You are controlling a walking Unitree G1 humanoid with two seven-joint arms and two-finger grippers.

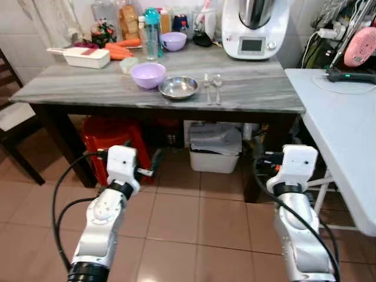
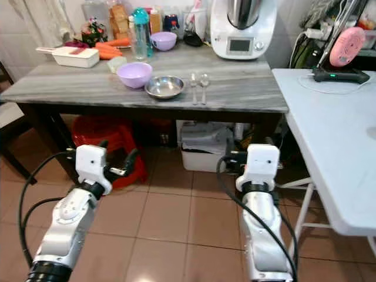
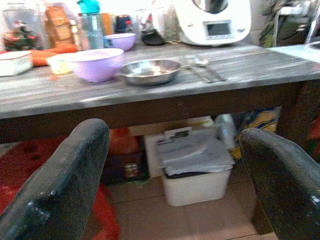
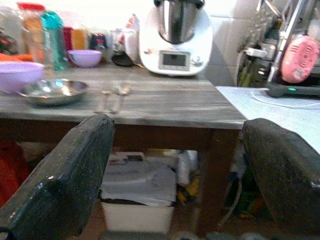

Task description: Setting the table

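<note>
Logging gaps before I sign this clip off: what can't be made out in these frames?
- Fork and spoon beside the steel bowl: blurred in the left wrist view.
- Left gripper and right gripper: finger bases cut off by the wrist views' lower edges.
- Jars behind the teal bottle: contents unreadable.

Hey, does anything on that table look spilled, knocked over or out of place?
Nothing stands out. The purple bowl and steel bowl sit upright side by side, with the fork and spoon lying parallel just beside them. Both the left gripper and the right gripper are open, higher than the table top.
</note>
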